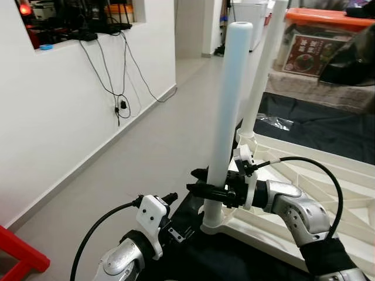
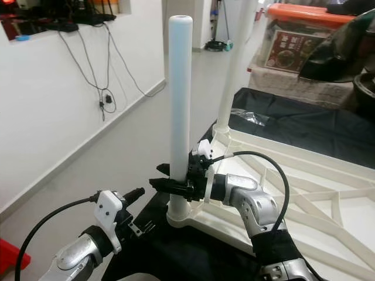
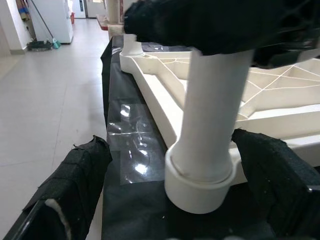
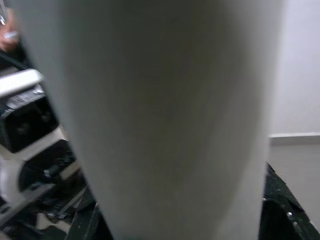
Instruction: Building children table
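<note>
The white table top [image 1: 328, 193] lies upside down on a black cloth [image 1: 316, 132]. Two white round legs stand upright in its corner sockets: the near leg [image 1: 229, 105] and the far leg [image 1: 262, 70]. My right gripper [image 1: 214, 192] is shut on the near leg just above its socket [image 3: 200, 180]; that leg looms close in the right wrist view [image 4: 160, 120]. My left gripper [image 1: 174, 216] is low and to the left of that socket, open, with its padded fingers [image 3: 65, 190] standing wide on either side of the socket base without touching it.
A white wall [image 1: 70, 117] with hanging cables [image 1: 120, 99] runs along the left, with grey floor beside it. A red object [image 1: 17, 257] lies at the bottom left. An orange-lidded box [image 1: 328, 35] stands behind the table top.
</note>
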### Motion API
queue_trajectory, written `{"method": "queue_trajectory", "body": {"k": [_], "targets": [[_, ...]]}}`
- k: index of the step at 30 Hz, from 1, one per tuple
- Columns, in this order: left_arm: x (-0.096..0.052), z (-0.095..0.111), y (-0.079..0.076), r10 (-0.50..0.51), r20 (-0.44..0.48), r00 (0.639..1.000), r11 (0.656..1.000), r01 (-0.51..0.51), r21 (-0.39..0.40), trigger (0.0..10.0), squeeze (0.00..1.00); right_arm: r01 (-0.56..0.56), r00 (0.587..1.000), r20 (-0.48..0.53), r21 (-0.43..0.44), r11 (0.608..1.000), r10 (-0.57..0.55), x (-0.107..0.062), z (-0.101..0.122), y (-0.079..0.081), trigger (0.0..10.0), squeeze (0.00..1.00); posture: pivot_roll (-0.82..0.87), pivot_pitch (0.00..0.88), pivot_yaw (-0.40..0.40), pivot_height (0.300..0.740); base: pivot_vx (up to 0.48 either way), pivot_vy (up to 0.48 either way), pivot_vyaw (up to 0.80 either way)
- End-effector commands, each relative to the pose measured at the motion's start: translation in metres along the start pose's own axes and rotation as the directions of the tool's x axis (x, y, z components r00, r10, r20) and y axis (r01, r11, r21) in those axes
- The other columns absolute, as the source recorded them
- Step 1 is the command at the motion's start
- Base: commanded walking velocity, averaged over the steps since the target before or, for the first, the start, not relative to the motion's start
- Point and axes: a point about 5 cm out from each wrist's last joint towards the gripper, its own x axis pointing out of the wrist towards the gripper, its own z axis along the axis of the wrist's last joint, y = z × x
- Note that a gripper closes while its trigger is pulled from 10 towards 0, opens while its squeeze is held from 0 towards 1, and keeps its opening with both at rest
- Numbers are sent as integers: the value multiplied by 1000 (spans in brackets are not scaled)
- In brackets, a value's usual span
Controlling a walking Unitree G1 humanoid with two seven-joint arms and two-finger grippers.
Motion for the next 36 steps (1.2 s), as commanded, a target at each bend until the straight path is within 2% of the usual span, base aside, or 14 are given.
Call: {"method": "queue_trajectory", "body": {"k": [1, 9, 10, 11, 12, 13, 14, 16, 17, 18, 25, 34, 35, 36], "targets": [[-2, -3, 0, 1, -12, 1000, 1000, -1, 3, 10000, 0, 58, 998, -21, 27, 998, -58, 3, -5, -6, 0, 0, 100, 8, -20, 740, 0, 0, 0], [-2, -3, 0, 3, -13, 1000, 1000, -3, 1, 10000, 0, 376, 927, 21, -31, 926, -375, 2, -2, -35, 0, 0, 100, 4, -24, 740, 0, 0, 0], [-2, -3, 0, 2, -13, 1000, 1000, -2, 1, 10000, 0, 503, 864, 35, -21, 864, -502, -1, -1, -46, 0, 0, 96, 2, -21, 740, 0, 0, 0], [-2, -4, 0, -1, -14, 1000, 1000, 1, 2, 10000, 0, 725, 688, 42, 5, 689, -724, -14, 0, -63, 0, 0, 93, 0, -18, 740, 0, 0, 0], [-2, -4, 0, -1, -14, 1000, 1000, 1, 2, 10000, 0, 725, 688, 42, 5, 689, -724, -14, 0, -63, 0, 0, 93, 0, -18, 740, 0, 0, 0], [-2, -4, 0, -2, -15, 1000, 1000, 2, 2, 10000, 0, 847, 530, 39, 26, 531, -847, -25, -1, -73, 0, 0, 93, 0, -17, 740, 0, 0, 0], [-2, -4, 0, -2, -15, 1000, 1000, 2, 2, 10000, 0, 847, 530, 39, 26, 531, -847, -25, -1, -73, 0, 0, 93, 0, -17, 740, 0, 0, 0], [-2, -4, -1, -6, -16, 1000, 1000, 6, 2, 10000, 0, 990, 117, 61, 69, 121, -991, -58, -2, -81, 0, 0, 93, 0, -16, 740, 0, 0, 0], [-2, -4, -1, -6, -16, 1000, 1000, 6, 2, 10000, 0, 990, 117, 61, 69, 121, -991, -58, -2, -81, 0, 0, 93, 0, -16, 740, 0, 0, 0], [-2, -4, -1, -7, -16, 1000, 1000, 7, 2, 10000, 0, 996, -2, 84, 92, 6, -996, -68, -2, -78, 0, 0, 92, 0, -19, 740, 0, 0, 0], [-1, -4, 0, -7, -15, 1000, 1000, 7, 3, 10000, 0, 920, -367, 62, 173, -352, -928, -79, -11, -56, 0, 0, 91, 1, -20, 740, 0, 0, 0], [-1, -3, 0, -4, -14, 1000, 1000, 4, 5, 10000, 0, 860, -478, -71, 165, -483, -875, -71, -29, -45, 0, 0, 91, 6, -19, 740, 0, 0, 0], [-1, -3, 0, -4, -14, 1000, 1000, 4, 5, 10000, 0, 872, -461, -72, 149, -467, -884, -69, -30, -45, 9961, 0, 90, 8, -19, 740, 0, 0, 0], [-1, -3, 0, -4, -15, 1000, 1000, 4, 5, 10000, 0, 881, -448, -71, 138, -453, -891, -68, -30, -45, 10000, 0, 90, 8, -19, 740, 0, 0, 0]]}}
